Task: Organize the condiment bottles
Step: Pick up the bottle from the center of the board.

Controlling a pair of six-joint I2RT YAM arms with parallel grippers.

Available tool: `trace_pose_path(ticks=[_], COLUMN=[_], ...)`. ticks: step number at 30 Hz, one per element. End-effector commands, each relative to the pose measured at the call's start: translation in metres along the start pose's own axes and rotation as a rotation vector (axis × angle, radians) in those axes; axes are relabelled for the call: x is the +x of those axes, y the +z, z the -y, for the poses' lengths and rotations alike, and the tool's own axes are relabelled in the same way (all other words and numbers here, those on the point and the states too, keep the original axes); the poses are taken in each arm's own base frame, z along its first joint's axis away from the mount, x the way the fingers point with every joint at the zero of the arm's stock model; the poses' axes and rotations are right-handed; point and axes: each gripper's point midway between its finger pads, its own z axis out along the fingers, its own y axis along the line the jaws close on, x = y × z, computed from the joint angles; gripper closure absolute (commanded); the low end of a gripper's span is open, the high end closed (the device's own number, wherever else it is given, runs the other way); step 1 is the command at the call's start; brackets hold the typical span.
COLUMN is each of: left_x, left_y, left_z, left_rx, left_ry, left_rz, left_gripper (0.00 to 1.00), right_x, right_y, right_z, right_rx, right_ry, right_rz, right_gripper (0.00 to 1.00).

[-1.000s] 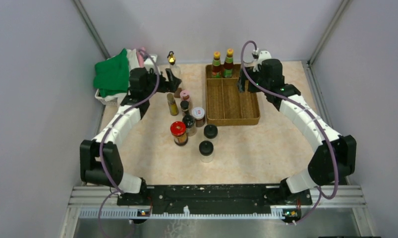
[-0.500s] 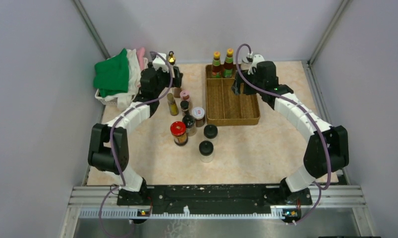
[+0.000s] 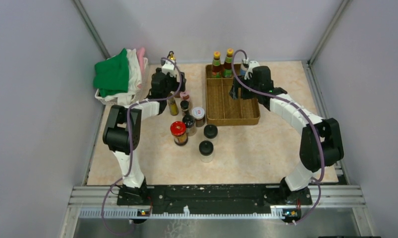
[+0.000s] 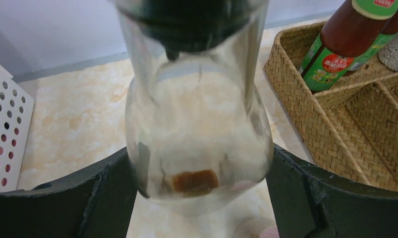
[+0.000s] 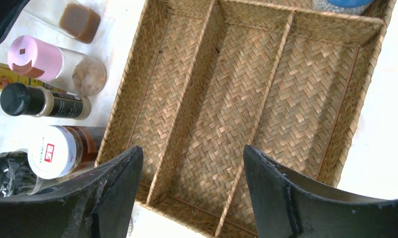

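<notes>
Left pincer: the left pincer [image 4: 199, 191] is open around the tall clear bottle [image 4: 197, 124], with a black finger [image 4: 107, 198] on each side of its round glass belly.
Tall clear bottle: it stands at the far left of the tabletop [image 3: 266, 148], between the white basket [image 4: 3, 124] and the brown tray [image 3: 232, 120]. It has a gold top in the overhead view and a small brown lump at the bottom (I cannot tell whether its base touches the tabletop).
Right pincer: the right pincer [image 5: 192, 188] is released, fingers spread wide with nothing between them, and it hovers above the tray's long compartments.
Tray, far compartment: two red sauce bottles [image 3: 222, 63] with green labels stand upright side by side. A blue-capped jar [image 5: 345, 4] of pale grains is just beside them.
Loose bottles: these are clustered on the tabletop just left of the tray.
- Nearest the tray wall are the pink-capped jar [image 5: 35, 57], the black-capped bottle [image 5: 18, 99] and the white-capped jar [image 5: 50, 151].
- The yellow bottle [image 3: 172, 105] is at the cluster's left edge.
- Nearer the arm bases are the red-capped jar [image 3: 178, 130] and two black-capped jars [image 3: 210, 131] [image 3: 205, 148].
Basket: a green cloth [image 3: 110, 74] is heaped on top of it, at the tabletop's far left corner.
</notes>
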Motion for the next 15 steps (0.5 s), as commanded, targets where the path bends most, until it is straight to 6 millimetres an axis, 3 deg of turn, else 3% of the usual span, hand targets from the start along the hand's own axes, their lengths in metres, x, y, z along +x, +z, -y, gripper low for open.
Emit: trace_pose_path(ticks=[1,5,12,15], left_x=[-0.057,-0.059,-0.056,-0.057], left_y=[0.010,0.010,0.012,0.011], left_z=[0.002,0.003,0.005,0.008], left_rx=[0.007,0.015,0.043,0.057], left_ry=[0.016,0.015,-0.004,-0.003], left_rz=[0.184,0.207,0.201,0.201], left_gripper=[0.08,0.17,0.92,0.96], right_x=[-0.010,-0.003,0.005,0.008], right_y=[0.007,0.011,0.012,0.012], right_z=[-0.007,-0.007,-0.006,-0.005], right_rx=[-0.033,-0.041,-0.042,-0.042], right_ry=[-0.007,0.000,0.007,0.008], right_rz=[0.047,0.038,0.031,0.028], right_gripper=[0.27,0.28,0.31,0.32])
